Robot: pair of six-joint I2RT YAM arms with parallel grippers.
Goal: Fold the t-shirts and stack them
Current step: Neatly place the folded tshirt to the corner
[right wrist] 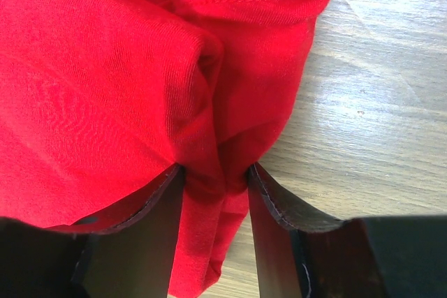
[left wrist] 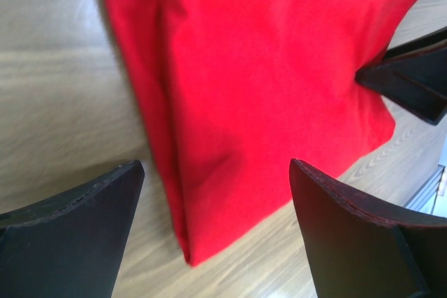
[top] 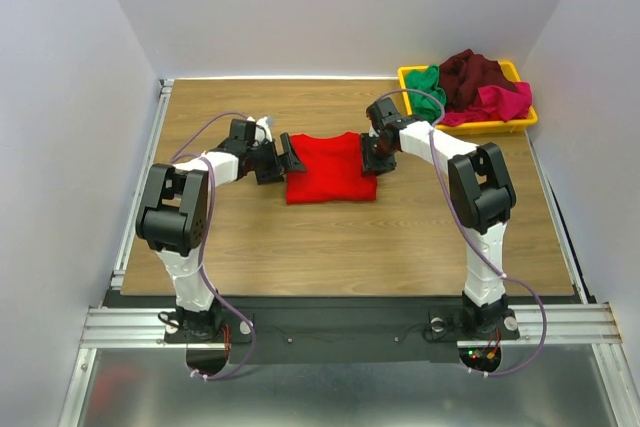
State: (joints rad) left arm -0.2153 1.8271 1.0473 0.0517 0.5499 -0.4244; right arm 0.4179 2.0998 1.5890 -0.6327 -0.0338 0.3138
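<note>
The bright red t-shirt [top: 330, 169] lies folded into a rectangle on the middle of the table. My left gripper [top: 288, 154] is open at the shirt's left edge; in the left wrist view its fingers [left wrist: 77, 228] straddle a corner of the red t-shirt [left wrist: 265, 88] without touching it. My right gripper [top: 372, 154] is closing on the shirt's right edge; in the right wrist view a bunch of red t-shirt cloth [right wrist: 213, 179] is between the jaws. The green [top: 426, 80], dark maroon [top: 476, 74] and magenta-pink [top: 502, 103] t-shirts lie heaped in the tray.
A yellow plastic tray [top: 525, 121] stands at the back right corner of the wooden table [top: 350, 247]. White walls close in the back and sides. A metal rail runs along the near edge by the arm bases.
</note>
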